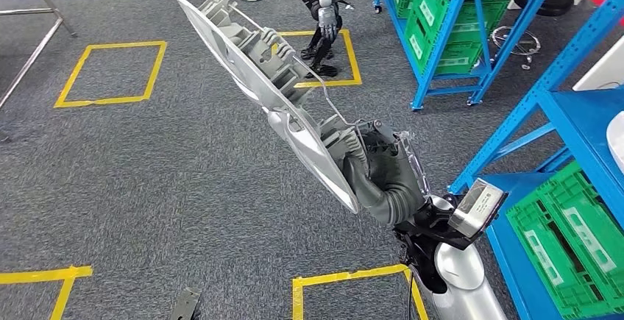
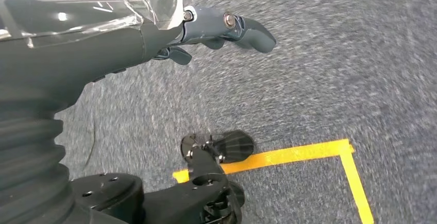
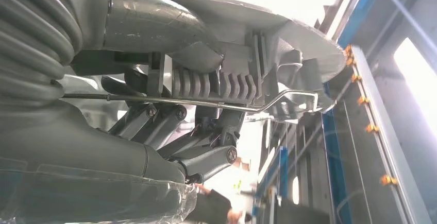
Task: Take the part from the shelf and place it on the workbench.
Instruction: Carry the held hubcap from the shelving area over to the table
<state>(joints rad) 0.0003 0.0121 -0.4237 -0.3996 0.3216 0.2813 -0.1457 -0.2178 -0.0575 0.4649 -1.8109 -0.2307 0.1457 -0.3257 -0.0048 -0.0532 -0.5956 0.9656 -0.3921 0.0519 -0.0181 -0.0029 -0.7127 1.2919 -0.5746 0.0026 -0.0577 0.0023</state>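
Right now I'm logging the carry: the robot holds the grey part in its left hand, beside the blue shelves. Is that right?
Not quite: the right hand holds the grey part, as the head view shows. The blue shelves do stand beside it.

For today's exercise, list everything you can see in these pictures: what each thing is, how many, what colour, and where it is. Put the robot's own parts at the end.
Part: one, grey, long with ribs and a wire rod, held up over the floor.
Shelving racks: two, blue, along the right side.
Crates: several, green, on the rack shelves.
Tape squares: several, yellow, on the grey carpet.
Other robot: one, black and silver, standing at the far tape square.
Right hand: one, grey, grips the part's near end; its dark fingers are curled on it.
Left hand: one, dark grey, hanging above the carpet, holding nothing.
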